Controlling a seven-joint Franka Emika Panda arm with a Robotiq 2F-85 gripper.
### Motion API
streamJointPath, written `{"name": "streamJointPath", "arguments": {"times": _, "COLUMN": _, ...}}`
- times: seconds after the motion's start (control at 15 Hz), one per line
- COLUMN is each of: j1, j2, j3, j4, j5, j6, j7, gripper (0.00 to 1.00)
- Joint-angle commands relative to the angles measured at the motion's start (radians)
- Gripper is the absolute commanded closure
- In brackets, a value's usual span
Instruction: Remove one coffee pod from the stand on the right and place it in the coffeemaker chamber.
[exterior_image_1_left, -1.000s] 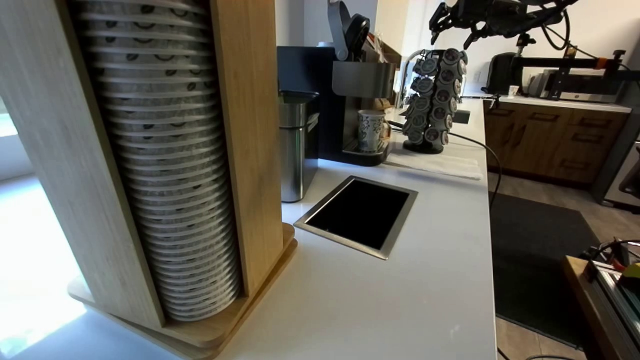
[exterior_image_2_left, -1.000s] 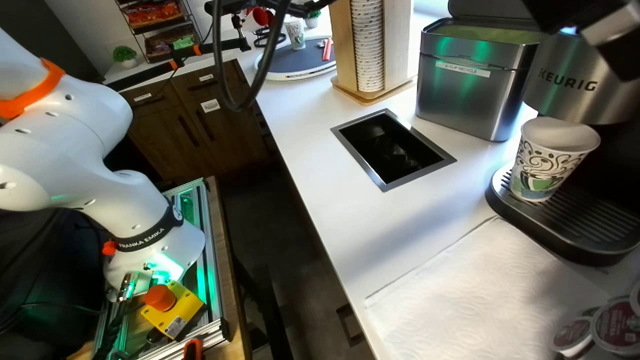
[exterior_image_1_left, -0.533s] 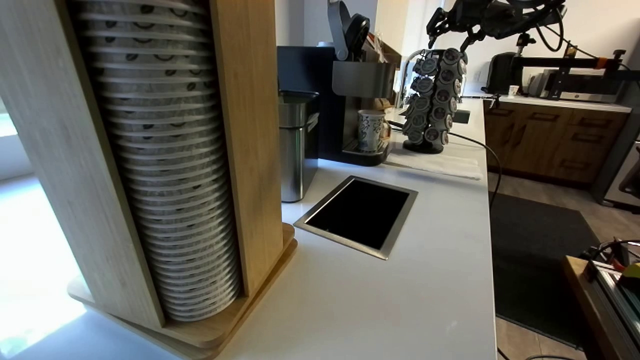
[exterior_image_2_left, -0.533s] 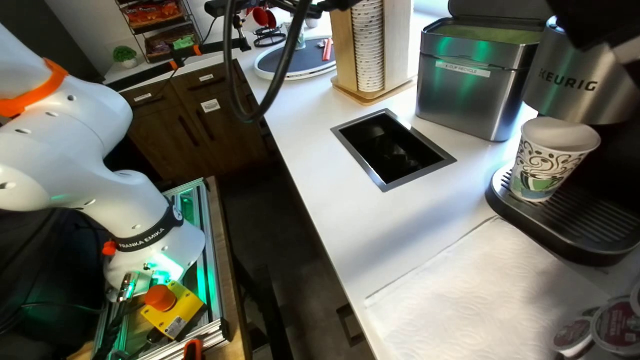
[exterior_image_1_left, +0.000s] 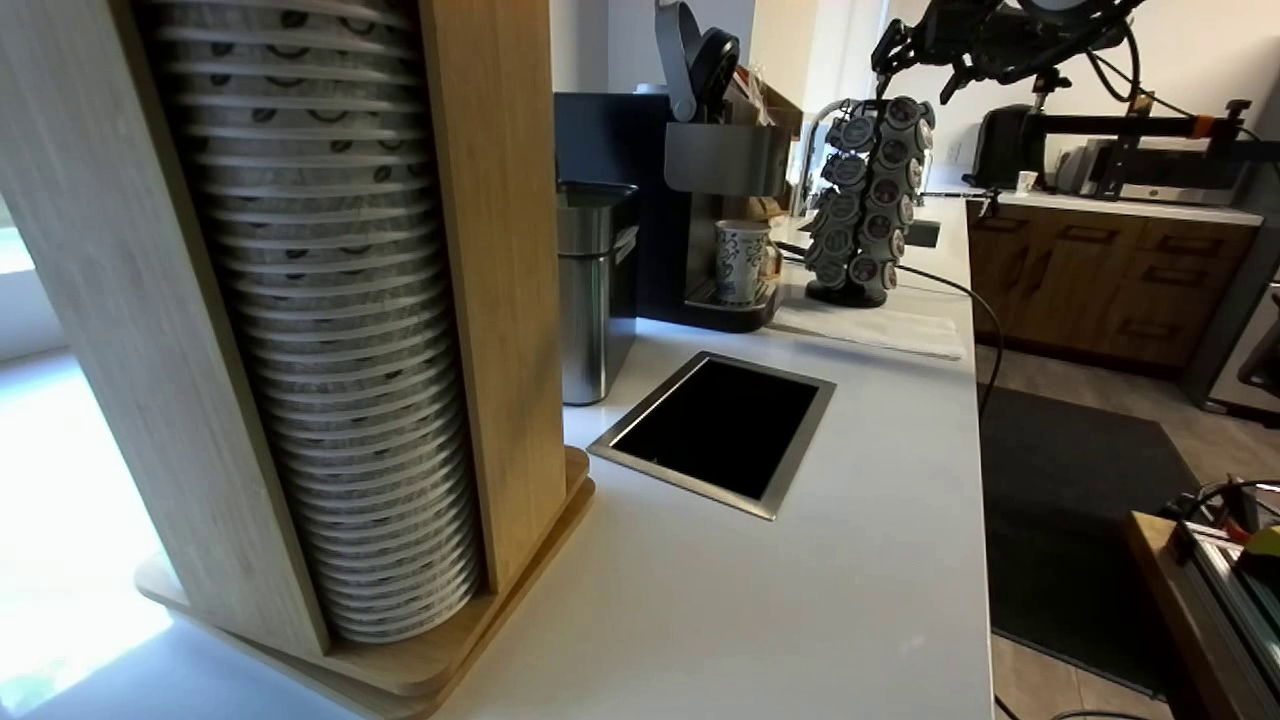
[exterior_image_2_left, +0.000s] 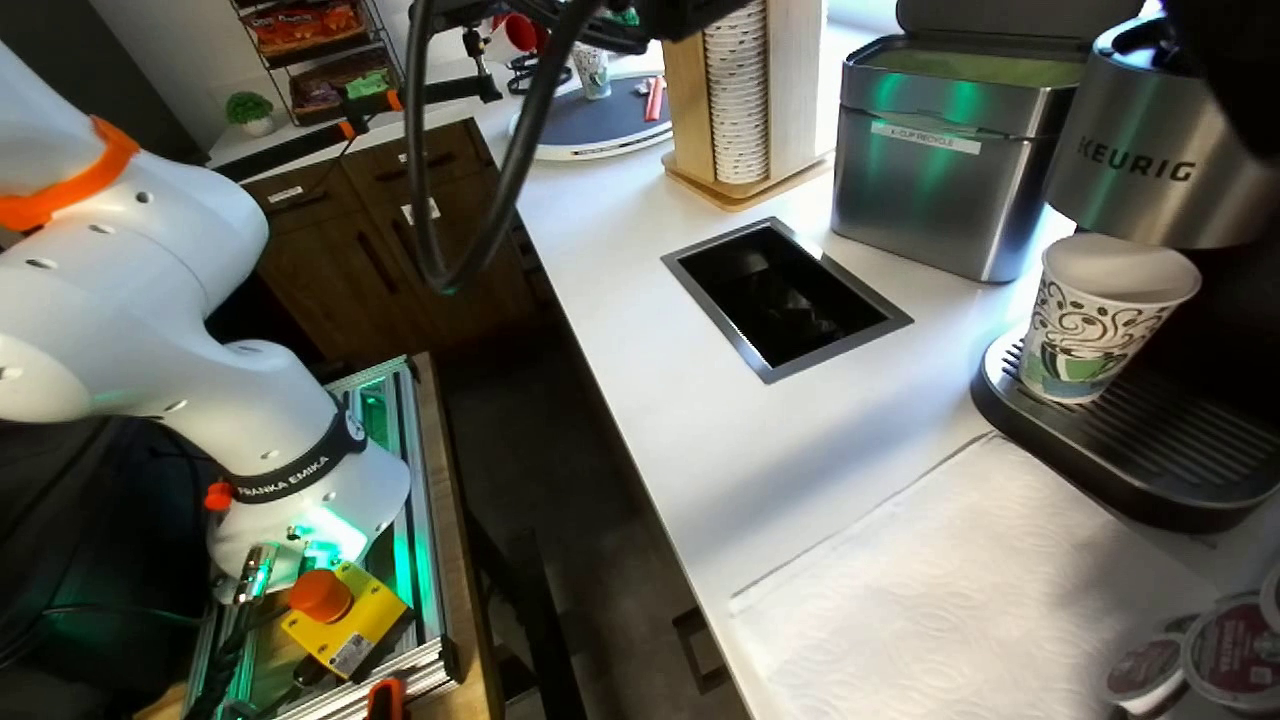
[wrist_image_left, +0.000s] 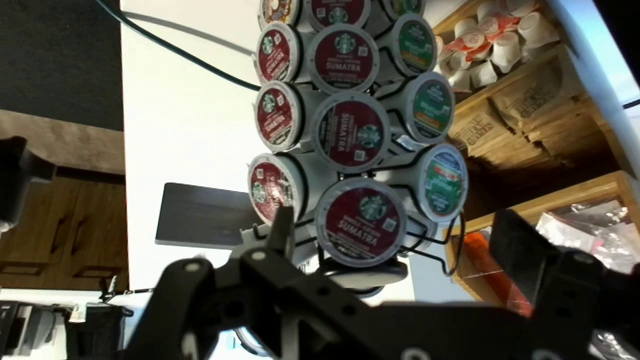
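White counter (exterior_image_1_left: 850, 570), pod rack (exterior_image_1_left: 847, 297) just below spread end effector (exterior_image_1_left: 913, 92)

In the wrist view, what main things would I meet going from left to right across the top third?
Dark floor mat → white counter → red-lidded coffee pods → green-lidded coffee pods → wooden box.

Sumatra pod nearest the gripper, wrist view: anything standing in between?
Nothing visible covers that Sumatra pod. To one side, though, a green-lidded pod and a bent rack wire show between it and one finger of the open gripper; closing there could snag.
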Motion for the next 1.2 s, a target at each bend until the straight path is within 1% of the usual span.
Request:
{"name": "streamJointPath", "arguments": {"times": 0.0, "j1": -0.014, "j2": 0.039, "j3": -0.025, "j4": 0.032, "j5": -0.007, "j6": 0.026, "j7": 0.001, "gripper": 0.0}}
{"name": "streamJointPath", "arguments": {"times": 0.33, "j1": -0.005, "j2": 0.067, "j3": -0.044, "j4": 0.042, "j5": 0.012, "j6": 0.062, "j7": -0.013, "gripper": 0.0}}
{"name": "streamJointPath", "arguments": {"times": 0.8, "j1": -0.005, "j2": 0.094, "j3": -0.054, "j4": 0.047, "j5": 0.001, "j6": 0.113, "j7": -0.008, "gripper": 0.0}}
{"name": "streamJointPath", "arguments": {"times": 0.87, "j1": -0.005, "j2": 0.096, "j3": -0.056, "j4": 0.047, "j5": 0.002, "j6": 0.118, "j7": -0.01, "gripper": 0.05}}
{"name": "streamJointPath", "arguments": {"times": 1.0, "j1": -0.005, "j2": 0.099, "j3": -0.06, "j4": 0.048, "j5": -0.002, "j6": 0.126, "j7": -0.008, "gripper": 0.11}}
{"name": "streamJointPath", "arguments": {"times": 1.07, "j1": -0.013, "j2": 0.098, "j3": -0.053, "j4": 0.046, "j5": -0.005, "j6": 0.129, "j7": -0.004, "gripper": 0.11}}
{"name": "streamJointPath", "arguments": {"times": 1.13, "j1": -0.013, "j2": 0.099, "j3": -0.054, "j4": 0.046, "j5": -0.006, "j6": 0.132, "j7": -0.004, "gripper": 0.15}}
